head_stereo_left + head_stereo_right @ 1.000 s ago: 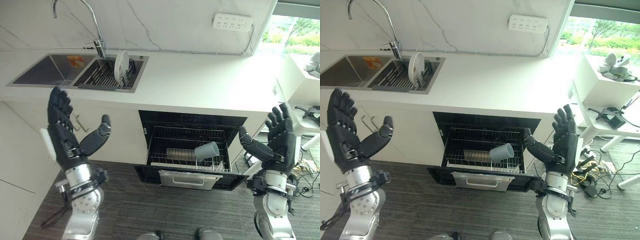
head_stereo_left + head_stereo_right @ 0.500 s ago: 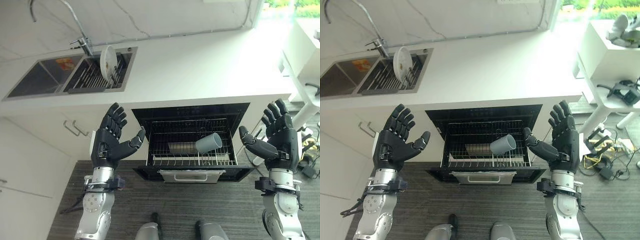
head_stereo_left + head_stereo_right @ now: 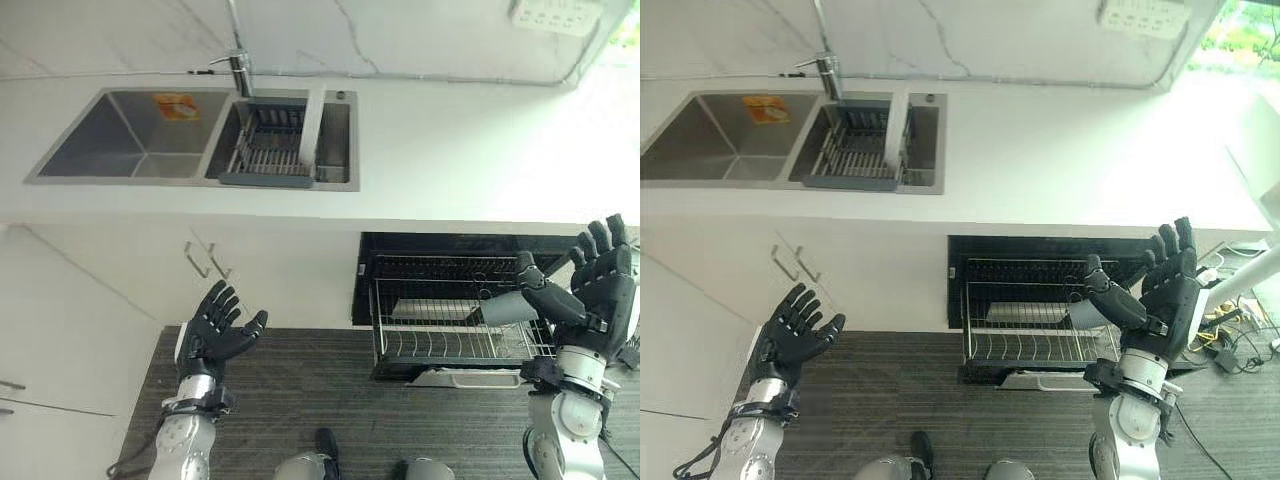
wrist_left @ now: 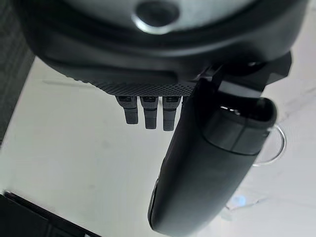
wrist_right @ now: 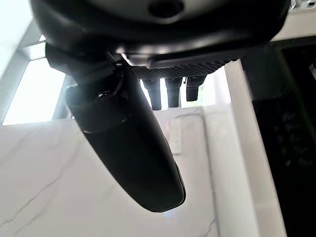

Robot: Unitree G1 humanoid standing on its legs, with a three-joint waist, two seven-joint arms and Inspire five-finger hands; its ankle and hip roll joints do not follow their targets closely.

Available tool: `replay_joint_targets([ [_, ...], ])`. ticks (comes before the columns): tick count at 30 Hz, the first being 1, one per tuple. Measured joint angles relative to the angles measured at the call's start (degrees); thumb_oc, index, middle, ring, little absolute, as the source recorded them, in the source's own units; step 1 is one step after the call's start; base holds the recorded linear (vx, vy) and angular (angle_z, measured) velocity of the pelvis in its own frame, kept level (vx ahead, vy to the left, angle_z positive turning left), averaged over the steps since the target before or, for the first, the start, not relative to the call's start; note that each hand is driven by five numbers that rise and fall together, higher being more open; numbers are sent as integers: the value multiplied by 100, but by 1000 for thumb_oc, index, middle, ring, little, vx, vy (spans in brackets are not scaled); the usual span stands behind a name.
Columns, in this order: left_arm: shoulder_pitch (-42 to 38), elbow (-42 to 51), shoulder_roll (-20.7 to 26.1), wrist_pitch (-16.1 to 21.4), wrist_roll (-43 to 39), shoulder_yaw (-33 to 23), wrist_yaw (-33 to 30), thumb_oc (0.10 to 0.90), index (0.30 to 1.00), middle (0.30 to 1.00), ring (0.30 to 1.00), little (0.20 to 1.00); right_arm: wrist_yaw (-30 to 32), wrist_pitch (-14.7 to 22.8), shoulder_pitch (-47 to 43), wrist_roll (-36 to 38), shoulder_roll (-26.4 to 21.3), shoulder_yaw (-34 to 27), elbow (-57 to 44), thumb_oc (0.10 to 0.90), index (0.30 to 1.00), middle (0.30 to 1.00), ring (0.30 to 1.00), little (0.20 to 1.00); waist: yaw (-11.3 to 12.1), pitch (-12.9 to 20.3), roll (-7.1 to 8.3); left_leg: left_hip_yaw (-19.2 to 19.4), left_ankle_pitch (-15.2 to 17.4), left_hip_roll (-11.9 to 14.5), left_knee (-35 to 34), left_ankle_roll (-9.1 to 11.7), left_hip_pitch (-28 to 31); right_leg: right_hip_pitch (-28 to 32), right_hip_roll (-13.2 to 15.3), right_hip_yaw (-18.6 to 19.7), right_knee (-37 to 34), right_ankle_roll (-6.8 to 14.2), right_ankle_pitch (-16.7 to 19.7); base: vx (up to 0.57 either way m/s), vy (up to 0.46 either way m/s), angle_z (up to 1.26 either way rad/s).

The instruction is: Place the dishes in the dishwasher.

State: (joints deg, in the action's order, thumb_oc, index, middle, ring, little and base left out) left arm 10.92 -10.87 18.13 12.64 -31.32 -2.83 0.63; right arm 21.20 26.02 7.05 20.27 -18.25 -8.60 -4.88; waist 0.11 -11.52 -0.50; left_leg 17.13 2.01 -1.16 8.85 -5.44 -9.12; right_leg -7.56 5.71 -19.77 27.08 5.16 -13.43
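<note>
Standing plate in sink rack | cup in dishwasher rack

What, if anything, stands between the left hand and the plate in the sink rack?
The counter edge does: the left hand hangs open low before the cabinet fronts, while the plate stands upright in the sink rack above. Nothing else visible blocks it.

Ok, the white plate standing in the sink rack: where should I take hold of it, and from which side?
Pinch the white plate by its top rim, coming down from above. It stands on edge in the rack, so only that upper edge is free. The left robot hand, open and low, is likely the nearer one.
</note>
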Motion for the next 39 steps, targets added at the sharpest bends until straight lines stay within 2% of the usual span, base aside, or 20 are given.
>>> replay_joint_targets([
  [2,-19,-282,6,-211,15,137,36,800,900,900,900,900,46,0,-50,9,-196,-1,2,800,900,900,900,900,-3,-1,7,4,-18,-181,20,26,-81,-1,-212,81,-233,-227,-122,-8,-35,10],
  [3,-30,-660,2,-424,20,269,72,800,900,900,900,900,66,1,-70,16,-300,-4,21,800,900,900,900,900,4,10,-20,23,-24,-273,26,36,-128,32,-210,168,-355,-484,-236,-32,-59,10],
  [4,-94,-1197,-15,-666,29,389,206,800,900,900,900,900,80,0,-97,28,-350,-3,87,800,900,900,900,900,-11,34,-66,8,-55,-302,-11,134,-183,-24,-253,192,-367,-623,-213,-16,-50,8],
  [5,-192,-1845,-52,-820,33,495,348,800,900,900,900,900,118,-5,-95,54,-393,-1,162,800,900,900,900,900,-15,38,-59,2,-35,-337,-95,461,-171,-21,-265,228,-495,-742,-130,3,-59,-5],
  [6,-123,-2860,-147,-1332,181,546,451,800,900,900,900,900,128,-9,-180,129,-358,28,302,800,900,900,900,900,-110,23,190,-152,619,-106,1430,220,-695,-151,-37,213,-609,-877,78,38,-64,-32],
  [7,-16,-3406,-273,-1423,394,544,531,800,900,900,900,900,130,-10,-193,167,-388,59,289,800,900,900,900,900,-113,53,220,-339,811,206,1812,330,-677,-195,-46,225,-549,-787,52,40,-62,-46],
  [8,-10,-4123,-566,-1538,387,302,643,800,900,900,900,900,136,3,-199,186,-476,19,218,800,900,900,900,900,-191,74,170,-585,850,261,1330,269,-400,-302,-91,248,-342,-596,18,66,-64,-19],
  [9,-83,-4349,-660,-1482,382,32,670,800,900,900,900,900,232,-11,-121,245,-464,-63,201,800,900,900,900,900,-259,113,198,-588,686,156,1055,336,-304,-332,2,305,-307,-436,-4,79,-84,-3],
  [14,-541,-4891,-704,-1500,1324,274,615,800,900,900,900,900,130,-223,-195,245,-666,-35,-203,800,900,900,900,900,-351,213,29,-250,397,-117,325,372,294,-345,163,715,-134,-431,-48,78,-72,-28],
  [16,-572,-4939,-571,-1470,1370,282,590,800,900,900,900,900,135,-245,-156,256,-673,-12,-41,800,900,900,900,900,-288,160,276,-179,301,-138,647,640,273,-391,199,831,63,-577,-191,116,81,-24],
  [18,-643,-5030,-556,-1454,1274,20,609,800,900,900,900,900,118,-269,-149,296,-652,5,305,800,900,900,900,900,-263,99,426,-571,318,-79,1739,736,-231,-132,195,994,-55,-719,-222,194,186,-35],
  [19,-678,-5013,-649,-1373,1184,6,631,800,900,900,900,900,126,-304,-274,295,-524,10,405,800,900,900,900,900,-61,104,364,-1089,406,-61,1310,748,-315,-50,10,1289,-278,-770,-94,245,249,-71],
  [23,-820,-5094,-779,-1277,1185,21,620,800,900,900,900,900,95,-431,-488,288,-541,133,397,800,900,900,900,900,-56,31,44,-1662,169,322,935,874,-835,23,-381,1701,-369,-744,-62,239,292,-77],
  [26,-959,-5209,-779,-1175,1262,46,616,800,900,900,900,900,88,-511,-464,289,-691,101,393,800,900,900,900,900,-93,5,-94,-1696,-60,597,764,891,-972,232,-514,2010,-477,-722,-22,260,385,-83],
  [28,-1031,-5416,-770,-1186,1376,112,629,800,900,900,900,900,104,-534,-405,294,-776,7,328,800,900,900,900,900,-350,3,-128,-1305,-44,585,664,728,-803,424,-413,2103,-554,-591,-167,238,297,-31],
  [31,-1002,-5444,-837,-1313,1450,279,642,800,900,900,900,900,99,-540,-288,384,-821,-229,242,800,900,900,900,900,-462,77,-256,-1285,-335,356,377,570,-417,614,-266,2262,-540,-311,-403,208,229,-30],
  [32,-995,-5442,-802,-1355,1448,299,639,800,900,900,900,900,73,-552,-235,525,-769,-220,242,800,900,900,900,900,-465,105,-97,-1166,-350,155,359,424,-317,690,-44,2195,-515,-172,-459,236,242,-17],
  [35,-1215,-5596,-742,-1601,1398,515,622,800,900,900,900,900,-107,-658,-335,546,-619,-55,222,800,900,900,900,900,-450,119,10,-1011,-83,-98,462,154,-193,822,302,1870,-525,64,-199,211,239,-11],
  [37,-1249,-5720,-740,-1670,1348,593,638,800,900,900,900,900,-170,-665,-337,542,-433,106,219,800,900,900,900,900,-468,122,5,-1013,-15,-106,346,48,34,746,343,1747,-210,110,-10,123,168,3],
  [39,-1255,-5716,-703,-1765,1345,601,659,800,900,900,900,900,-215,-666,-319,514,-429,215,150,800,900,900,900,900,-437,141,20,-1019,76,-109,323,-70,85,640,265,1675,-367,130,122,86,149,3],
])
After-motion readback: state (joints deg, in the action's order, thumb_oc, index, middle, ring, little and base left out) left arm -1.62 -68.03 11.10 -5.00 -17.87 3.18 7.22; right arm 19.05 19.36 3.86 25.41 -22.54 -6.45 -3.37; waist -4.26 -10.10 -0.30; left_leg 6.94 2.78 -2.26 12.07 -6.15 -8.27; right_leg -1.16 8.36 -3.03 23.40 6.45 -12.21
